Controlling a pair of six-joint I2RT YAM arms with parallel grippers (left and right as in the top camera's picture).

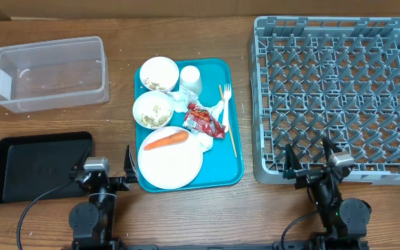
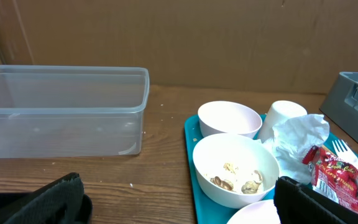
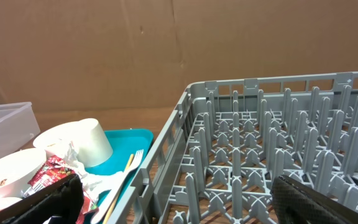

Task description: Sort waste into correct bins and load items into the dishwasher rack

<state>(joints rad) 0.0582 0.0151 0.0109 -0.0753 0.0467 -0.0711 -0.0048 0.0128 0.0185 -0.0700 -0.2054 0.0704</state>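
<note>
the carrot [image 1: 166, 140] is lying across the large white plate [image 1: 176, 170], and the red wrapper [image 1: 205, 119] and crumpled napkins [image 1: 180, 101] are sitting just beside it. food scraps [image 2: 235, 180] are resting in the nearer bowl [image 1: 153, 109], with more showing in the far bowl [image 1: 159, 71]. the cup [image 1: 190, 78], fork [image 1: 226, 104] and wooden stick [image 1: 230, 135] are lying around them, all of it crowding the teal tray [image 1: 236, 170].

the clear tub [image 1: 47, 43] and the black tray [image 1: 5, 191] are standing well apart to the left, neither one holding any waste that i can make out. the dishwasher rack [image 1: 256, 97] is waiting on the right with nothing between its pegs.

so the task is looking not yet begun: every piece of waste is awaiting a bin and every dish is awaiting the rack.

the left gripper [image 1: 105, 168] is hovering at the near edge between black tray and plate, fingers spread wide, gripping nothing. the right gripper [image 1: 310, 160] is hanging at the rack's near wall, likewise spread and empty.
</note>
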